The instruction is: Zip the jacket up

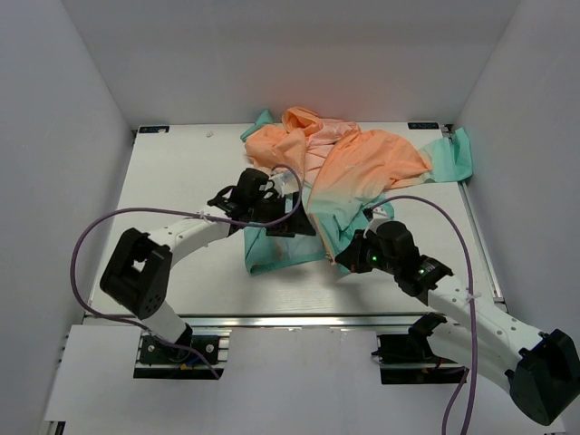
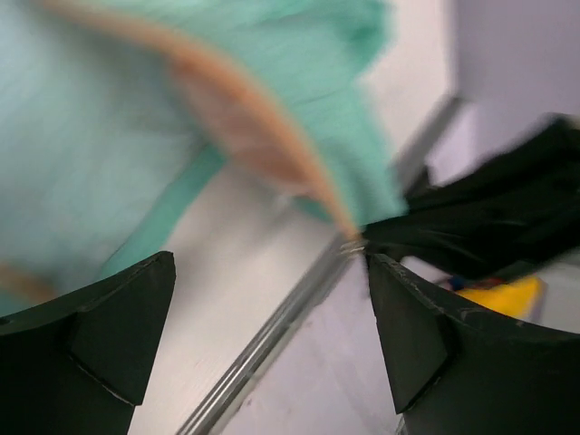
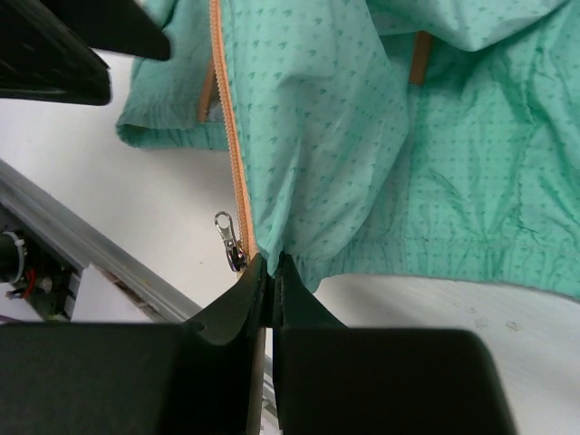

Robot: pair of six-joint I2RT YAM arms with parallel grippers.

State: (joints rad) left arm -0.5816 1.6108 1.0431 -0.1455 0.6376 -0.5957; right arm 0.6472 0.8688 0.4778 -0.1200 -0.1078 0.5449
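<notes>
White tabletop (image 1: 181, 181), walled on three sides by pale panels, with an aluminium rail (image 1: 299, 319) along its near edge. Item one, the jacket (image 1: 353, 168): it lies crumpled at the far middle and right of the table, peach-orange hood and chest toward the back wall, teal hem drawn toward the arms, one teal sleeve end (image 1: 462, 154) reaching the right edge. Item two, two purple cables (image 1: 86, 245), one looping from each arm; the left arm's crosses the cloth near the hem. Item three, the right gripper (image 3: 272, 267): its jaws are closed tight on the very bottom of the hem where the orange zipper (image 3: 234, 154) ends, probably to anchor that end so the teeth can be pulled taut. Item four, the left gripper (image 2: 270, 272): it stands wide apart with nothing between its fingers and hovers over the teal hem close to its partner, judged to be placed to take the slider next (its own view is blurred, so fine detail is lost). Item five, the small metal zipper pull (image 3: 231, 243): it hangs free just beside the right fingertips, at the foot of the zip. Obstacles, as a judgement: the chest is bunched in folds, so the zipper line cannot run straight, a second orange edge (image 3: 207, 91) lies apart to one side, and the two grippers crowd one small spot.
</notes>
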